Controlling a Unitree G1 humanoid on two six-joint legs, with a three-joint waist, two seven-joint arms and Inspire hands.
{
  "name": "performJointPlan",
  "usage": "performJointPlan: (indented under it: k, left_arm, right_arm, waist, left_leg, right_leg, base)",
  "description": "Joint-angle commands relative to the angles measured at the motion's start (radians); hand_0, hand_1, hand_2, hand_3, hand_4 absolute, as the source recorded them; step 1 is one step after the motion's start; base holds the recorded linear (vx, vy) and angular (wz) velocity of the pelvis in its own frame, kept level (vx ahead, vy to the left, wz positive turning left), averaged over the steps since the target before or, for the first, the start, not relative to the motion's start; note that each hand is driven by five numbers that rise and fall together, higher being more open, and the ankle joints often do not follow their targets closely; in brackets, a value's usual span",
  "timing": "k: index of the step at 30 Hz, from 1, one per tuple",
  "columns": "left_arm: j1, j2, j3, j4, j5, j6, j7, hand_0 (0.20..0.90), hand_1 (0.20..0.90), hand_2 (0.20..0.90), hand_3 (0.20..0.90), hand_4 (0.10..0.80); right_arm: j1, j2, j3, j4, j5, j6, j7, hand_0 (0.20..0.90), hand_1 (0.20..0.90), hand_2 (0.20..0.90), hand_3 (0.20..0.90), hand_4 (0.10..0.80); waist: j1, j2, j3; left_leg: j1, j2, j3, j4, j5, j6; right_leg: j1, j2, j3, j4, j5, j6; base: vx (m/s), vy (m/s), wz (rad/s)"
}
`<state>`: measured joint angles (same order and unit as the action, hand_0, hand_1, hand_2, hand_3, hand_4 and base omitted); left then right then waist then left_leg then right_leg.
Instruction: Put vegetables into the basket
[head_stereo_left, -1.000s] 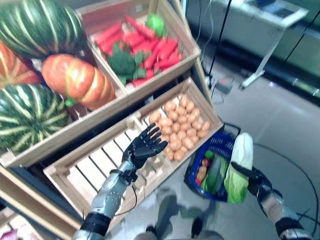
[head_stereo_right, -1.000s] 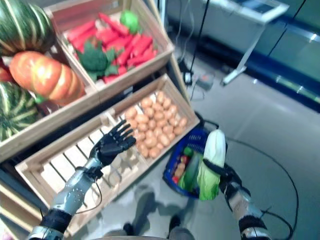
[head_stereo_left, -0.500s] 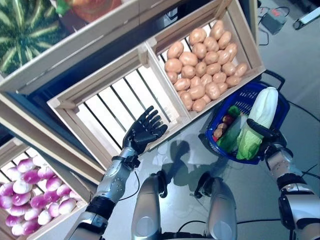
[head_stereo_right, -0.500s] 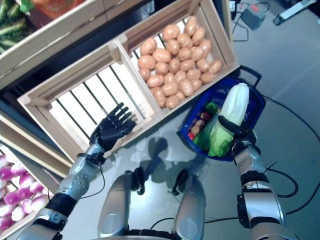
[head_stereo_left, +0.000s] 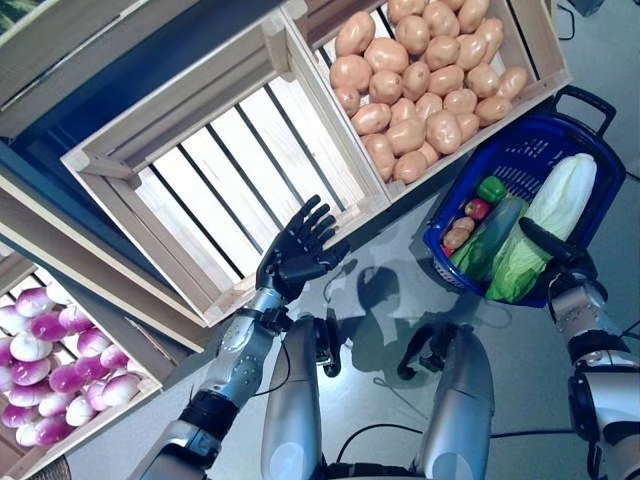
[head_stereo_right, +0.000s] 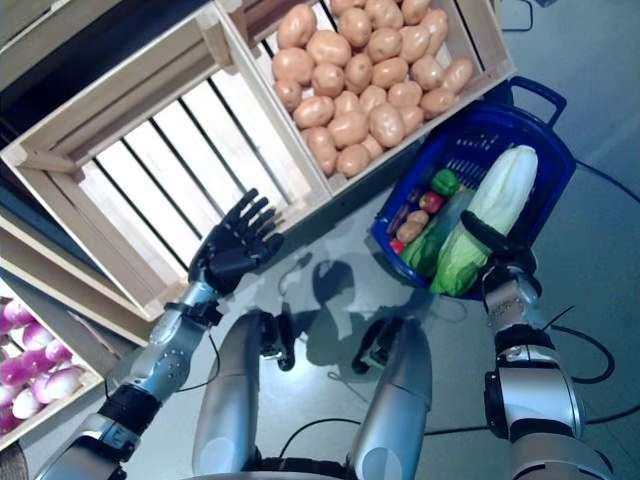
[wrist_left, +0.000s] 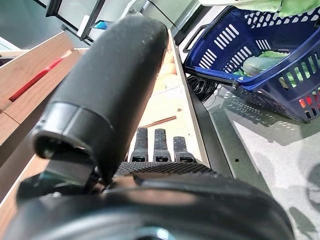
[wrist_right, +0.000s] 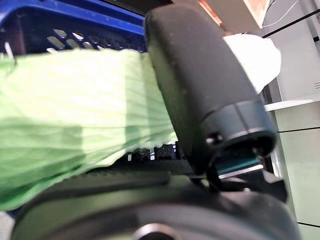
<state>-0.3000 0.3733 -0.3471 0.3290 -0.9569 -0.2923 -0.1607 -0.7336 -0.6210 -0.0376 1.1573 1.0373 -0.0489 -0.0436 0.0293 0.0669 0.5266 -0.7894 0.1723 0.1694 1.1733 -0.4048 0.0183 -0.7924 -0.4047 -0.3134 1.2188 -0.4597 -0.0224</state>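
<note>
My right hand (head_stereo_left: 556, 262) is shut on a long green and white cabbage (head_stereo_left: 545, 225), thumb across its middle, holding it over the near edge of the blue basket (head_stereo_left: 545, 150) on the floor. The right wrist view shows the cabbage (wrist_right: 80, 110) under the thumb. Inside the basket lie a cucumber (head_stereo_left: 490, 235), a green pepper (head_stereo_left: 491, 189) and small red and orange vegetables (head_stereo_left: 466, 222). My left hand (head_stereo_left: 300, 250) is open, fingers spread, in front of the empty slatted crate (head_stereo_left: 215, 180), holding nothing.
A crate of potatoes (head_stereo_left: 425, 85) stands beside the empty crate, just behind the basket. A lower crate of purple and white turnips (head_stereo_left: 50, 360) is at the far left. Grey floor lies around the basket.
The camera has tilted further down, shifting the whole scene. The cabbage has come lower over the basket. The left hand stays open near the empty crate.
</note>
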Motion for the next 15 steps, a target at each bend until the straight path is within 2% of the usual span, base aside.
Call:
performJointPlan:
  k: [1,2,3,4,5,8,9,11,12,13,15]
  left_arm:
    - [-0.062,0.019,0.000,-0.138,-0.004,-0.112,-0.027,0.900,0.900,0.900,0.900,0.800]
    - [-0.065,0.021,-0.001,-0.137,-0.005,-0.112,-0.028,0.900,0.900,0.900,0.900,0.800]
    - [-0.063,0.025,0.000,-0.131,-0.010,-0.114,-0.036,0.900,0.900,0.900,0.900,0.800]
    - [-0.064,0.029,0.001,-0.128,-0.013,-0.116,-0.041,0.900,0.900,0.900,0.900,0.800]
    - [-0.060,0.031,0.003,-0.123,-0.015,-0.119,-0.047,0.900,0.900,0.900,0.900,0.800]
    - [-0.060,0.041,0.008,-0.124,-0.018,-0.114,-0.053,0.900,0.900,0.900,0.900,0.800]
    - [-0.058,0.044,0.010,-0.124,-0.018,-0.112,-0.056,0.900,0.900,0.900,0.900,0.800]
    - [-0.053,0.054,0.014,-0.128,-0.020,-0.109,-0.065,0.900,0.900,0.900,0.900,0.800]
    - [-0.049,0.057,0.016,-0.128,-0.023,-0.107,-0.069,0.900,0.900,0.900,0.900,0.800]
    - [-0.048,0.061,0.019,-0.129,-0.025,-0.102,-0.073,0.900,0.900,0.900,0.900,0.800]
    - [-0.044,0.064,0.024,-0.129,-0.027,-0.095,-0.077,0.900,0.900,0.900,0.900,0.800]
  right_arm:
    - [-0.080,-0.115,-0.046,-0.024,0.039,-0.113,0.026,0.900,0.900,0.900,0.900,0.800]
    - [-0.080,-0.118,-0.048,-0.021,0.038,-0.113,0.030,0.900,0.900,0.900,0.900,0.800]
    - [-0.077,-0.122,-0.049,-0.016,0.039,-0.113,0.035,0.900,0.900,0.900,0.900,0.800]
    - [-0.074,-0.125,-0.051,-0.014,0.041,-0.114,0.039,0.900,0.900,0.900,0.900,0.800]
    - [-0.070,-0.128,-0.054,-0.013,0.041,-0.112,0.043,0.900,0.900,0.900,0.900,0.800]
    - [-0.065,-0.135,-0.058,-0.014,0.042,-0.108,0.048,0.900,0.900,0.900,0.900,0.800]
    - [-0.061,-0.137,-0.058,-0.015,0.040,-0.107,0.050,0.900,0.900,0.900,0.900,0.800]
    - [-0.053,-0.144,-0.064,-0.024,0.039,-0.101,0.053,0.900,0.900,0.900,0.900,0.800]
    - [-0.049,-0.144,-0.064,-0.023,0.037,-0.101,0.056,0.900,0.900,0.900,0.900,0.800]
    - [-0.046,-0.144,-0.068,-0.023,0.036,-0.099,0.058,0.900,0.900,0.900,0.900,0.800]
    - [-0.039,-0.143,-0.069,-0.023,0.026,-0.096,0.063,0.900,0.900,0.900,0.900,0.800]
  waist:
    - [0.012,0.003,-0.007]
    - [0.010,0.002,-0.007]
    - [0.012,0.000,-0.007]
    - [0.011,-0.001,-0.007]
    - [0.013,-0.003,-0.008]
    - [0.014,-0.010,-0.012]
    - [0.017,-0.012,-0.015]
    - [0.017,-0.016,-0.020]
    - [0.020,-0.018,-0.025]
    - [0.020,-0.021,-0.027]
    - [0.024,-0.023,-0.033]
  left_leg:
    - [0.108,-0.021,0.046,-0.007,-0.118,0.023]
    - [0.089,-0.018,0.044,0.019,-0.124,0.028]
    - [0.119,-0.018,0.046,-0.014,-0.117,0.023]
    - [0.101,-0.014,0.044,0.013,-0.124,0.028]
    - [0.133,-0.015,0.046,-0.023,-0.116,0.022]
    - [0.137,-0.009,0.045,-0.016,-0.118,0.025]
    - [0.164,-0.011,0.047,-0.051,-0.110,0.020]
    - [0.163,-0.007,0.045,-0.043,-0.111,0.024]
    - [0.191,-0.009,0.047,-0.079,-0.103,0.019]
    - [0.183,-0.006,0.046,-0.065,-0.105,0.023]
    - [0.219,-0.008,0.047,-0.109,-0.094,0.018]
  right_leg:
    - [0.121,0.024,-0.016,-0.025,-0.018,0.006]
    - [0.104,0.017,-0.016,0.001,-0.027,-0.001]
    - [0.130,0.026,-0.017,-0.029,-0.016,0.007]
    - [0.114,0.019,-0.016,-0.004,-0.025,0.000]
    - [0.142,0.029,-0.017,-0.037,-0.014,0.010]
    - [0.145,0.026,-0.017,-0.027,-0.019,0.004]
    - [0.170,0.034,-0.019,-0.057,-0.008,0.013]
    - [0.169,0.028,-0.021,-0.046,-0.013,0.007]
    - [0.193,0.037,-0.023,-0.077,-0.002,0.016]
    - [0.187,0.031,-0.023,-0.062,-0.008,0.009]
    - [0.219,0.042,-0.026,-0.100,0.005,0.019]
  base:
    - [-0.018,-0.018,-0.08]
    - [0.037,-0.022,-0.06]
    - [0.000,0.000,0.00]
    - [0.042,-0.027,-0.06]
    - [0.013,-0.029,-0.04]
    - [0.013,-0.008,-0.02]
    - [0.000,0.000,0.00]
    - [0.000,0.000,0.00]
    - [-0.007,-0.016,0.03]
    - [0.050,-0.007,0.03]
    - [0.026,-0.002,0.00]
